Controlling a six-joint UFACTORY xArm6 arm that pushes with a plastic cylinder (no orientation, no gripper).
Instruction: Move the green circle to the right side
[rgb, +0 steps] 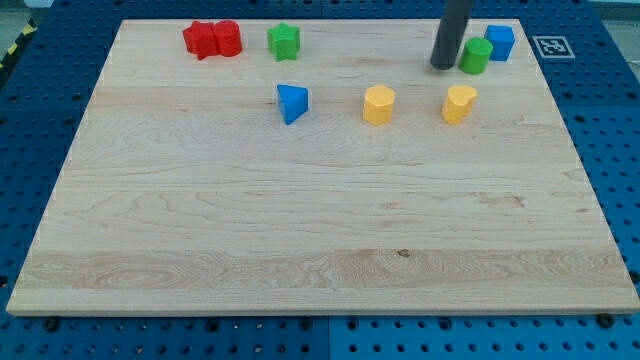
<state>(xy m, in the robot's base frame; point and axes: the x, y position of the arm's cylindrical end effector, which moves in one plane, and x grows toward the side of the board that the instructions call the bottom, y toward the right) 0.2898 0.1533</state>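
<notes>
The green circle (476, 56) stands near the view's top right of the wooden board (320, 200), touching a blue cube (500, 42) on its upper right. My tip (443, 65) is the lower end of the dark rod, just left of the green circle, very close to it or touching it.
A green star (284, 41) sits at the top, left of centre. A red star (202, 40) and a red cylinder (228, 38) sit together at the top left. A blue triangle (292, 103), a yellow hexagon (379, 104) and a yellow heart (459, 103) form a row below.
</notes>
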